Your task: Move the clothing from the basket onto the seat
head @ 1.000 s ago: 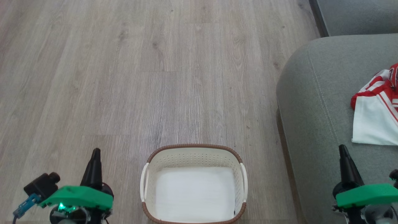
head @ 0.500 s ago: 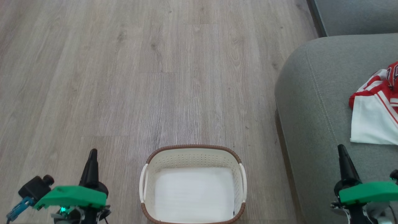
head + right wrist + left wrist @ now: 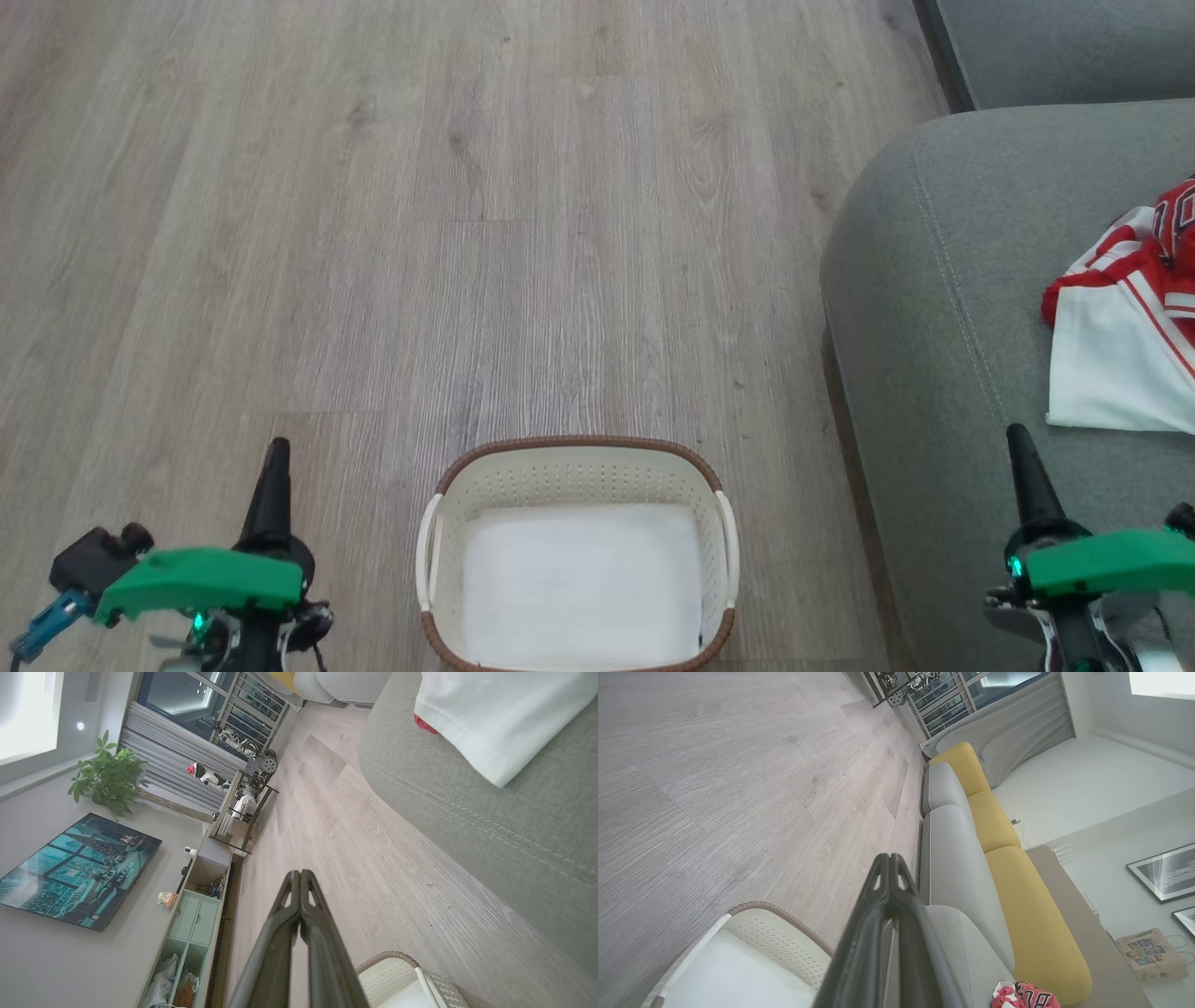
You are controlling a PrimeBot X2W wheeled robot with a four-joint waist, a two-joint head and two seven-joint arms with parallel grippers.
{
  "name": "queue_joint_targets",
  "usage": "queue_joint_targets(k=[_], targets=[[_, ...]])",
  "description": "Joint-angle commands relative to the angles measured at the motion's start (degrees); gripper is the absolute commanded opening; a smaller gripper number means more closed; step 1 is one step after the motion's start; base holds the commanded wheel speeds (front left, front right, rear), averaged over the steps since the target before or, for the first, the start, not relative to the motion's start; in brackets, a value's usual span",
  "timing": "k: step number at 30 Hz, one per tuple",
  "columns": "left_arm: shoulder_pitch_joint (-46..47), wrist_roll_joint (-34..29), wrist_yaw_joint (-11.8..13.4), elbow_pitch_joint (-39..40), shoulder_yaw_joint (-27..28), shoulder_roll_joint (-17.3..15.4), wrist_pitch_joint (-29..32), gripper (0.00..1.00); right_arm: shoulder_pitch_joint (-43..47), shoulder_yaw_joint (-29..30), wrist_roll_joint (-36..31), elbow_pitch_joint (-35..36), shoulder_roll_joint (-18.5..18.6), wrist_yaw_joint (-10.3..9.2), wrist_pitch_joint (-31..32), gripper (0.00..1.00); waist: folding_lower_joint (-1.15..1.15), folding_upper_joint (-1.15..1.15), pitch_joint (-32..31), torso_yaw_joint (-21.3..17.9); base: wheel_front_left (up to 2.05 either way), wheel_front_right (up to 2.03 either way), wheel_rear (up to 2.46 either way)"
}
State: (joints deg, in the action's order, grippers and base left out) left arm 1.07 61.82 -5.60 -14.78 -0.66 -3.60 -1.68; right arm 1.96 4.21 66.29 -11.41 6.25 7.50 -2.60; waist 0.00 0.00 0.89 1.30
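Clothing: red with white stripes and a white panel, lying on the seat at the frame's right edge, well apart from the basket.
Left gripper: lower left, fingers pressed together, holding nothing.
Right gripper: lower right, fingers likewise together, holding nothing.
Basket: bottom centre on the wood floor, white bottom showing.
Seat: grey, right side.

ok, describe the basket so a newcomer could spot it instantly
Find the pale wood-look floor beside the big grey seat. The basket stands on that floor at the head view's bottom middle. It is the one oval cream tub: perforated walls, brown rim, white handles.
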Motion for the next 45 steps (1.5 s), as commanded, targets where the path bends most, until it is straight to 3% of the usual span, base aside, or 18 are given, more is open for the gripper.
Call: queue_joint_targets(k=[1,45], targets=[[2.9,1.5,-0.6,1.6,2.1,-0.3,0.4,0.00,-3.2,-0.2,1.5,1.6,0.2,0.00,0.5,0.00,0.00,0.00,0.0,0.0,0.00,0.00,0.00],[5.0,28.3,-1.8,0.8,6.8,0.6,7.6,0.00,-7.7,1.4,24.7,-2.3,-2.6,-0.01,7.9,0.00,0.00,0.00,-0.7,-1.2,0.00,0.00,0.00]])
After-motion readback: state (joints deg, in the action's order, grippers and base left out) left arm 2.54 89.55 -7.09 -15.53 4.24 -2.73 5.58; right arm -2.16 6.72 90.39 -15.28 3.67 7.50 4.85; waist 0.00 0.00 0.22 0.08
